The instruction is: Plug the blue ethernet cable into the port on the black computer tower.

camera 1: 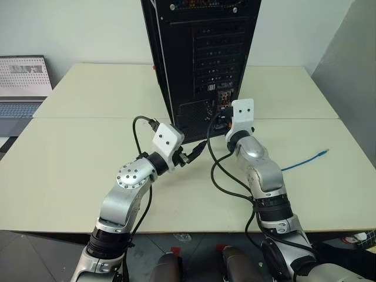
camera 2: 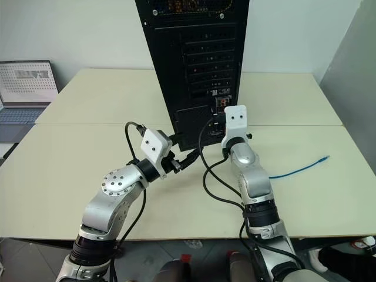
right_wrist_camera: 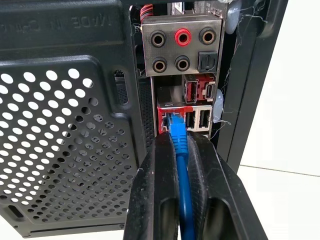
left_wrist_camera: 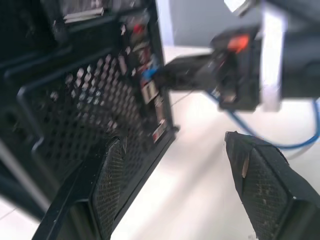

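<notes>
1. Blue ethernet cable (right_wrist_camera: 179, 165) pinched between the right gripper (right_wrist_camera: 180, 142) fingers, plug tip at the port (right_wrist_camera: 169, 119) on the black computer tower (camera 1: 200, 59).
2. Left gripper (left_wrist_camera: 175, 165) hangs wide apart and empty, just short of the tower's vent grille (left_wrist_camera: 75, 115).
3. The cable's free end (camera 1: 320, 153) lies on the table (camera 1: 88, 164), right of the tower.

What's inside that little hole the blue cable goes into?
The cable's blue plug end sits in the port on the tower, held between the right gripper's fingers. The plug covers the port's inside, so it can't be seen.
</notes>
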Available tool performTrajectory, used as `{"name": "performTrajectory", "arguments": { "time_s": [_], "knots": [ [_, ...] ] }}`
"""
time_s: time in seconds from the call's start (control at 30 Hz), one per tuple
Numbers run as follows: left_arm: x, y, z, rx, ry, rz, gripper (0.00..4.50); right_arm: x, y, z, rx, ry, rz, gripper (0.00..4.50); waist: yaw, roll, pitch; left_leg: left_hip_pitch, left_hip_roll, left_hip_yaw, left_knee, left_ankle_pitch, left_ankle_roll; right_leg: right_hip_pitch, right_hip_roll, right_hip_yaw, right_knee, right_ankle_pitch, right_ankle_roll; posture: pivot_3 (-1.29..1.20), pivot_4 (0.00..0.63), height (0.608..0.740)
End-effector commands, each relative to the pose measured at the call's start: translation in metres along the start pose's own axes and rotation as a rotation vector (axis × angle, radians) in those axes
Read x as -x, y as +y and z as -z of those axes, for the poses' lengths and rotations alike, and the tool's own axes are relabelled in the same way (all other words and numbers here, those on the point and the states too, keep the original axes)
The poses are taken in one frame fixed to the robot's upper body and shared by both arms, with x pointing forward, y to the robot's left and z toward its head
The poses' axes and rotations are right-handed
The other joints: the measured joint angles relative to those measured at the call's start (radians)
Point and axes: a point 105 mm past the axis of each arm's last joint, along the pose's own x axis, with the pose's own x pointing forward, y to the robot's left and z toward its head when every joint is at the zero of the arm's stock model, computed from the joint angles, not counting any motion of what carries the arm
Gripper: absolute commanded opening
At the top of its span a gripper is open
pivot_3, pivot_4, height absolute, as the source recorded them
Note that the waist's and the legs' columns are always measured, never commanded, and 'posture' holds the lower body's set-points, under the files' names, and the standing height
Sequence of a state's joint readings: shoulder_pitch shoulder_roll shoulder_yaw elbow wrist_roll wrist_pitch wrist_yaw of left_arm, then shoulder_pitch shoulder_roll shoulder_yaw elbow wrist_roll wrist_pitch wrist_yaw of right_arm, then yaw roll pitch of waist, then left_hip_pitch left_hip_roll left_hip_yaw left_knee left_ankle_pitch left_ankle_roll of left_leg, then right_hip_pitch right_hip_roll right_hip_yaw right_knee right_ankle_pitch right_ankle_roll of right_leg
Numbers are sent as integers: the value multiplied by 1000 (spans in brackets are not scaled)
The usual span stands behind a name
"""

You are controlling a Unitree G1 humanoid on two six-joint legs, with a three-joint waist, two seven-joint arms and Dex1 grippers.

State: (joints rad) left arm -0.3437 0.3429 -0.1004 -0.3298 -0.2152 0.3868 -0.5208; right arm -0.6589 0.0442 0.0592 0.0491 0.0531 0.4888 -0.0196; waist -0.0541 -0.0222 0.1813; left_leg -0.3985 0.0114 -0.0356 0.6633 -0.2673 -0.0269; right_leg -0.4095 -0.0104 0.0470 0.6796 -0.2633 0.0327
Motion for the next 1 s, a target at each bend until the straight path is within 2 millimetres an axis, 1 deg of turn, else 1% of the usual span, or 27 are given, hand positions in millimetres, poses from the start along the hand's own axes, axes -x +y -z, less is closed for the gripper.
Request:
{"name": "performTrajectory", "arguments": {
  "time_s": [0.03, 0.17, 0.27, 0.3, 0.37, 0.47, 0.57, 0.73, 0.83, 0.93, 0.97, 1.0],
  "knots": [
    [2, 2, -20, -11, -73, -4, 3319, -4, 6, -22, 18, -75, -17, 0, -1, 0, 0, 0, 0, 0, 0, 0, 0, 0, 0, 0, 0, 0, 0, 0, 150, 740],
    [2, 2, -19, -13, -69, -4, 3319, -5, 7, -20, 18, -72, -36, 0, -2, 0, 0, 0, 0, 0, 0, 0, 0, 0, 0, 0, 0, 0, 0, 0, 150, 740],
    [2, 2, -18, -13, -67, -7, 3319, -3, 3, -17, 16, -65, -38, 0, -3, 0, 0, 0, 0, 0, 0, 0, 0, 0, 1, 0, 0, 0, 0, 0, 150, 740],
    [2, 2, -18, -13, -66, -8, 3359, -2, 2, -15, 17, -61, -41, 559, -3, 0, 0, 0, 0, 0, 0, 0, 0, 0, 1, 0, 0, 0, 0, 0, 150, 740],
    [3, 3, -17, -13, -65, -8, 3359, 0, -1, -13, 26, -54, -50, 825, -2, 0, 0, 0, 0, 0, 0, 0, 0, 0, 1, 0, 0, 0, 0, 0, 150, 740],
    [3, 3, -17, -13, -65, -9, 3359, 4, -6, -11, 50, -49, -66, 1370, 1, 0, 0, -1, 0, 0, 0, 0, 0, 0, 0, 0, -1, 0, 0, 0, 150, 740],
    [3, 4, -18, -12, -69, -9, 3359, 8, -11, -11, 65, -49, -78, 2067, 5, 0, 0, -1, -1, 0, 0, 0, 0, 0, -1, 0, -1, 0, 0, 0, 150, 740],
    [3, 4, -19, -11, -80, -1, 3359, 19, -21, -15, 86, -61, -96, 3097, 6, 0, 0, -1, -1, -1, 0, 0, 0, 0, -1, -1, -1, 0, 0, 0, 150, 740],
    [4, 5, -18, 0, -73, 2, 3359, 33, -27, -20, 116, -73, -163, 3725, 9, 0, 0, -1, -1, -1, 0, 0, 0, 0, -1, -1, -1, 0, 0, 0, 150, 740],
    [9, 20, -12, -13, -17, -42, 3359, 60, -20, -27, 160, -89, -381, 4320, 15, 0, 0, -1, -2, -1, 0, 0, 0, 0, -1, -1, -2, 0, 0, 0, 150, 740],
    [11, 24, -11, -34, 0, -51, 3359, 68, -23, -28, 185, -89, -425, 4438, 17, 0, 0, -2, -2, -1, 0, 0, 0, 0, -1, -1, -2, 0, 0, 0, 150, 740],
    [14, 27, -9, -42, 15, -52, 3359, 74, -27, -29, 206, -87, -454, 4438, 17, 0, 0, -1, -2, -1, 0, 0, 0, 1, -1, -2, -3, 0, 0, 0, 150, 740]
  ]
}}
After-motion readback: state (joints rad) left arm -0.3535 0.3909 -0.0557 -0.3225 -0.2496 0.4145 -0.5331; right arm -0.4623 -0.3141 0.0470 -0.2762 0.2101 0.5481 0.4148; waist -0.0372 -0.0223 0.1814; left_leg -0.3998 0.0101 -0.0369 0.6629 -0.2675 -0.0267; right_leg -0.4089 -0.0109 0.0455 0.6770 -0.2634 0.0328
